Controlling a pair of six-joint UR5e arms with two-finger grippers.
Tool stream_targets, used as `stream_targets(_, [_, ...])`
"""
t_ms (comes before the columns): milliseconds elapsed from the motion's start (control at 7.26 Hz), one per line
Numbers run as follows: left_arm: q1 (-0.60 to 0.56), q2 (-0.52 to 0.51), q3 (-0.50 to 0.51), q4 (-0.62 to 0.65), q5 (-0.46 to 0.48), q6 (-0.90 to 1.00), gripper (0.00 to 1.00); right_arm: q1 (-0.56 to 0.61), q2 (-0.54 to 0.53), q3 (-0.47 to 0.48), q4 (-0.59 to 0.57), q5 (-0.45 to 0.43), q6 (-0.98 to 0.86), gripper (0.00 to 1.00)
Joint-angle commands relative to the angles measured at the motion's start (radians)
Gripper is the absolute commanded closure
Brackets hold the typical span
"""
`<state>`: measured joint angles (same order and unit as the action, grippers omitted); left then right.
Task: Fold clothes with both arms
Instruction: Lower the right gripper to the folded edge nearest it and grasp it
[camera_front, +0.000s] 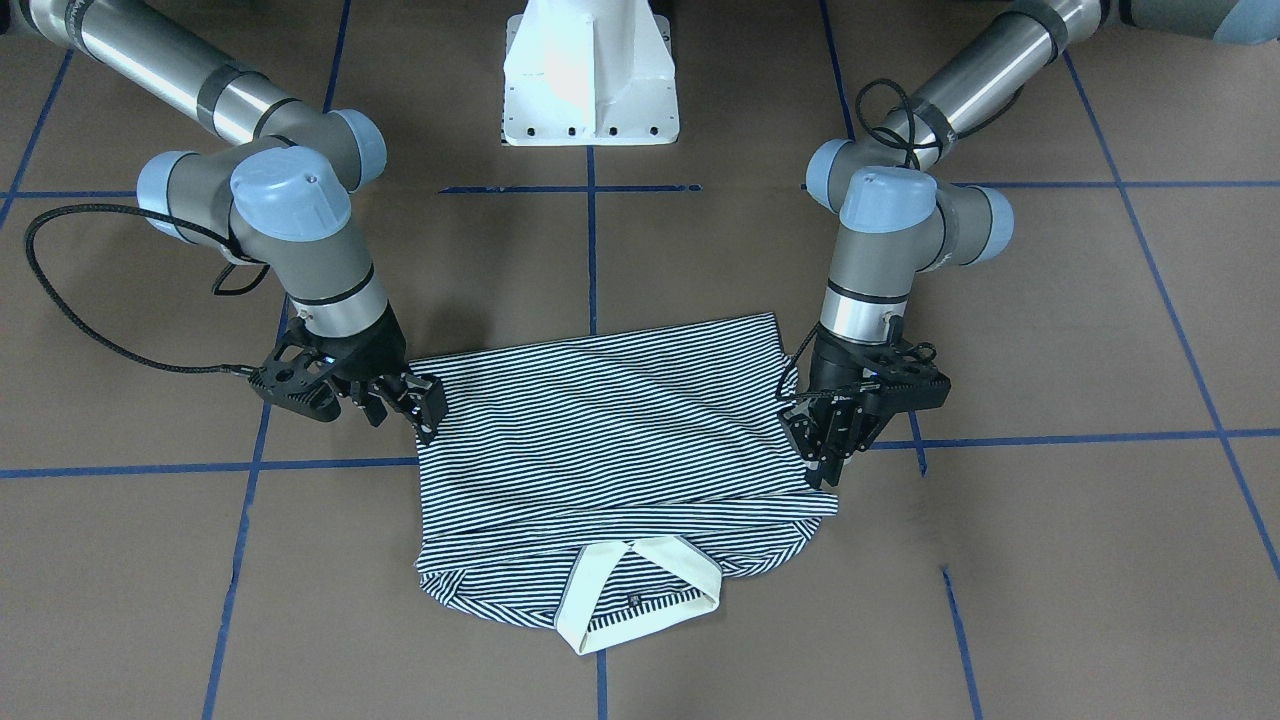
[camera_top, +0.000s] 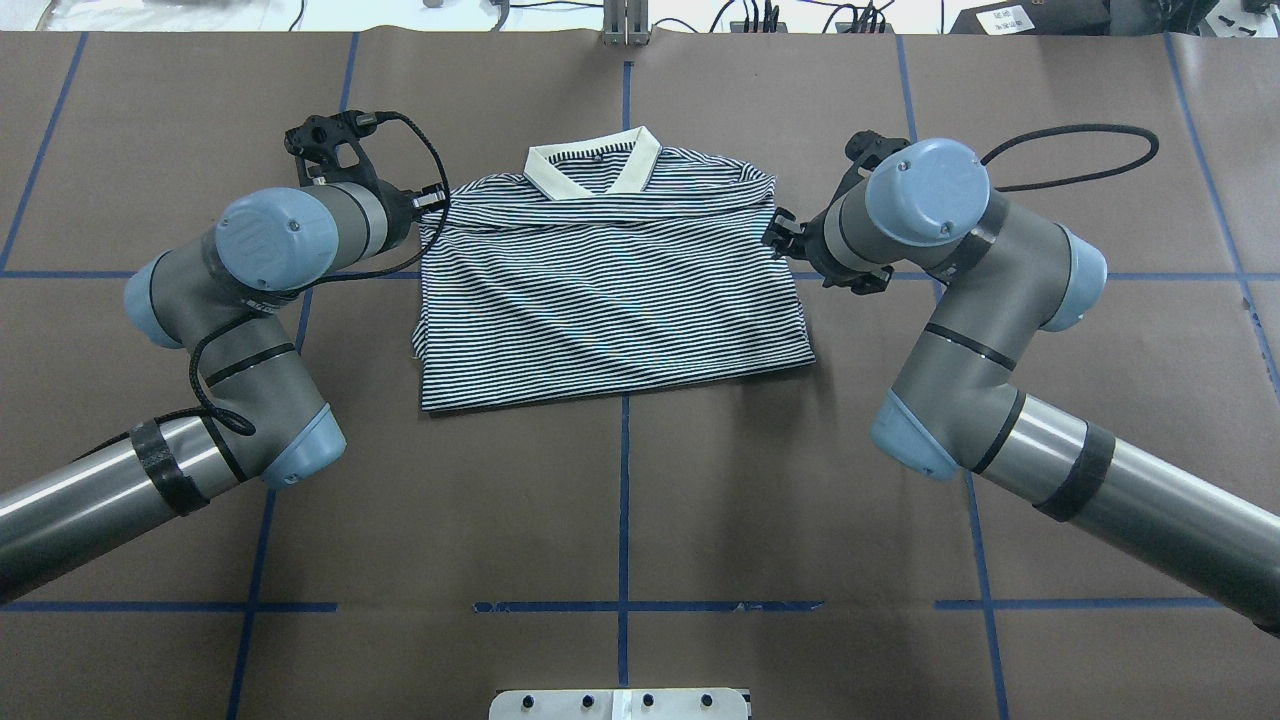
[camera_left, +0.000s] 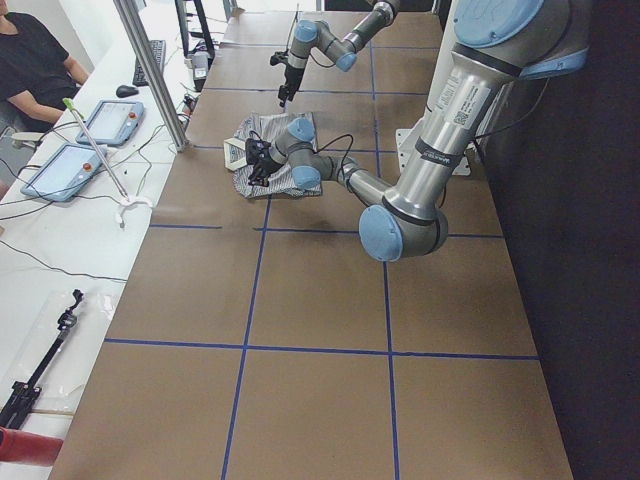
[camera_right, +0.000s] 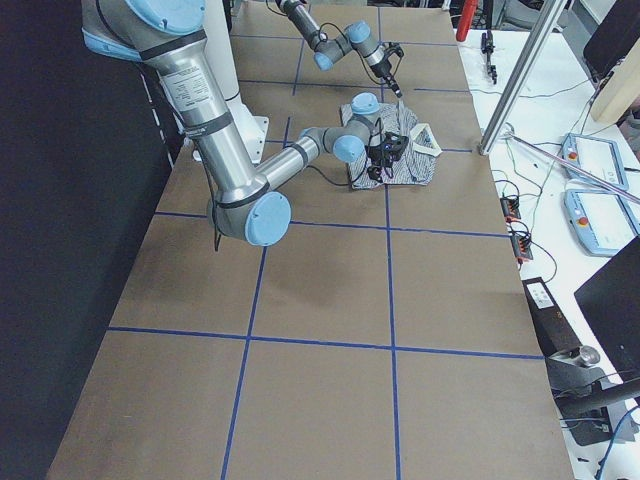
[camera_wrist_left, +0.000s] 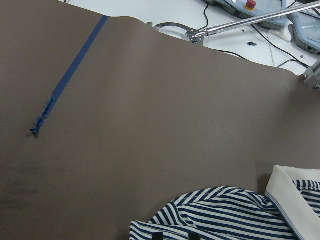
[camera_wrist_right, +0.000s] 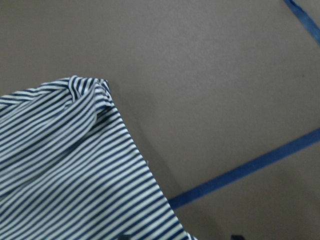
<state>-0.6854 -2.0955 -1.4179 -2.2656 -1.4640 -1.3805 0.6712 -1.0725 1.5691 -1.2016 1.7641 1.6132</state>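
Plainly, the striped polo shirt (camera_front: 610, 430) lies folded on the brown worktop (camera_front: 1050, 560) in front of the white pedestal (camera_front: 590, 80), with its cream collar (camera_front: 690, 565) on the side away from the pedestal. I judge it a light, limp knit that will sag and slide between its own layers. It is better pinched at the two side edges, through all layers, and lifted evenly. The right tool (camera_front: 420, 410) is above one side edge and seems to have its jaws apart. The left tool (camera_front: 832, 450) stands at the other edge; whether it grips, I cannot tell.
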Motion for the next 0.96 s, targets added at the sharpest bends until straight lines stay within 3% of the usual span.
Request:
stream_targets(0, [0.001, -0.001, -0.003, 0.0, -0.001, 0.0, 0.7, -0.065, -0.065, 0.058, -0.001, -0.055, 0.057, 0.24])
stream_targets(413, [0.001, -0.001, -0.012, 0.001, -0.001, -0.002, 0.7, -0.113, -0.104, 0.092, -0.001, -0.077, 0.077, 0.3])
stream_targets(551, [0.001, -0.001, -0.01, 0.001, -0.001, -0.002, 0.7, -0.114, -0.103, 0.092, -0.003, -0.084, 0.077, 0.44])
stream_targets(689, [0.001, -0.001, -0.012, 0.001, -0.001, -0.002, 0.7, -0.113, -0.106, 0.095, -0.003, -0.084, 0.077, 0.66])
stream_targets(827, [0.001, -0.001, -0.012, 0.001, -0.001, -0.002, 0.7, -0.116, -0.109, 0.095, -0.003, -0.084, 0.077, 0.8])
